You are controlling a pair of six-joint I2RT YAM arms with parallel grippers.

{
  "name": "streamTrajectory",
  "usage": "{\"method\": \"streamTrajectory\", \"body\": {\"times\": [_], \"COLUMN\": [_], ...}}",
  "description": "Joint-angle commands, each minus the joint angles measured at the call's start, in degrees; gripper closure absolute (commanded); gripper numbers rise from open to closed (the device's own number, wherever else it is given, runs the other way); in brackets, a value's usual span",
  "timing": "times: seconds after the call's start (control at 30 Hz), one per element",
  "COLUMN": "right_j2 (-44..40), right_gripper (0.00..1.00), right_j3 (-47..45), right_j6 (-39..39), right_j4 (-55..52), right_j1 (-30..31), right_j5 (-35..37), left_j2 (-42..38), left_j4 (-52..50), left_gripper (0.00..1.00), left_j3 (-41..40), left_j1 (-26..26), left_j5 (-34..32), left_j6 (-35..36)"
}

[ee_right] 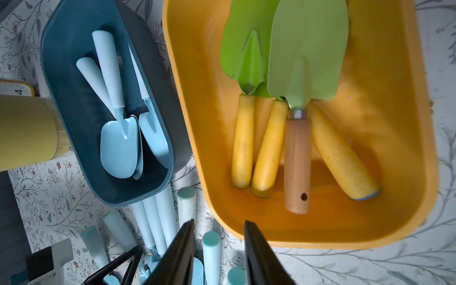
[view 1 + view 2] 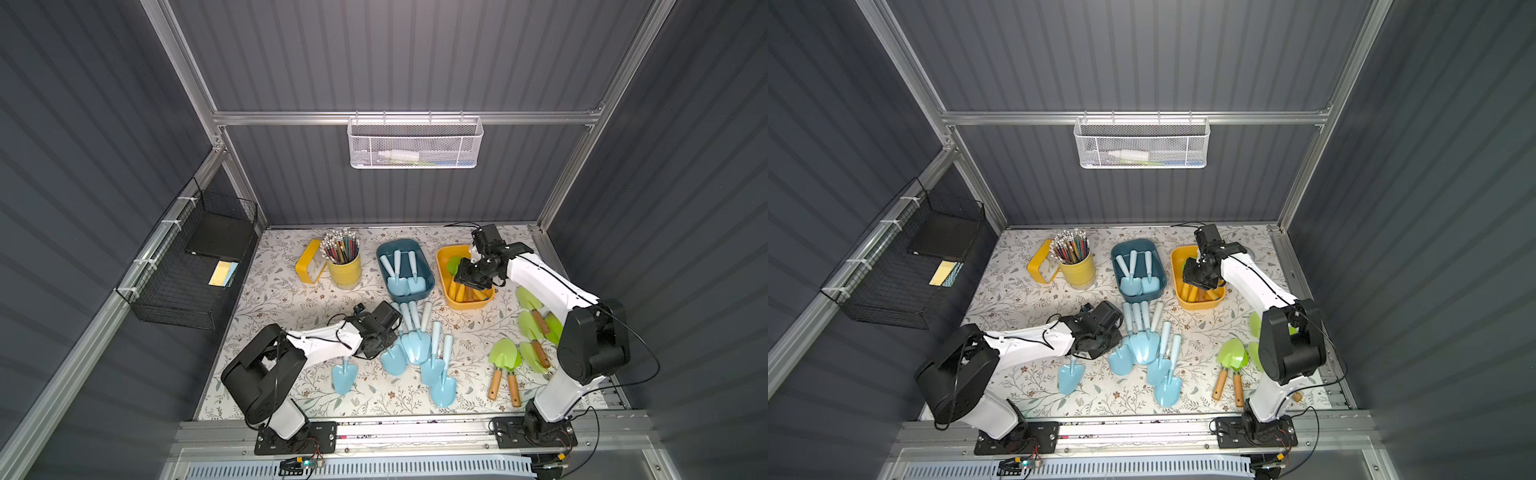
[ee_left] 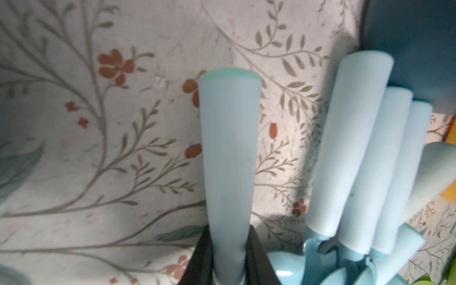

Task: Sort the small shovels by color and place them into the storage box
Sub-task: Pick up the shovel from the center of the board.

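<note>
Several pale-blue small shovels (image 2: 417,347) lie fanned on the floral mat, and one lies apart (image 2: 344,376). My left gripper (image 2: 390,334) (image 3: 229,249) is shut on the handle of one pale-blue shovel (image 3: 229,148) at the pile's left edge. The dark blue storage box (image 2: 384,249) (image 1: 61,49) holds three pale-blue shovels (image 1: 118,145). The yellow storage box (image 2: 442,253) (image 1: 394,123) holds several green-bladed shovels (image 1: 308,49). My right gripper (image 2: 462,276) (image 1: 219,222) hangs open over the yellow box with nothing between its fingers. More green shovels (image 2: 505,357) lie at the right.
A yellow cup of pencils (image 2: 344,266) and a yellow clock (image 2: 308,262) stand at the back left of the mat. A black wire basket (image 2: 195,270) hangs on the left wall. On the back wall hangs a white mesh basket (image 2: 415,143).
</note>
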Motion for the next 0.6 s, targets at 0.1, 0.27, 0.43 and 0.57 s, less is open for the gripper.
{"method": "streamTrajectory", "body": {"times": [0.1,0.27,0.43,0.57], "right_j2": [0.36,0.4,0.89,0.86], "right_gripper": [0.62,0.62,0.62,0.62], "right_j3": [0.63,0.19,0.62,0.63], "right_j6": [-0.64,-0.67,-0.86,-0.9], "right_j4": [-0.62,-0.47,-0.63,-0.73], "right_j1": [0.11,0.03,0.03,0.02], "right_j5": [0.42,0.43,0.42,0.67], "left_j2": [8.37,8.57,7.93,7.57], "left_j4": [-6.02,-12.97,-25.68,-27.71], "left_gripper": [0.94,1.0,1.0,1.0], "left_j3": [-0.5,6.7,19.08,26.6], "left_j1": [-0.16,-0.16,-0.1,-0.14], "left_j5": [-1.09,-6.66,-15.75,-18.97], "left_j6": [2.64,2.79,2.12,7.52]}}
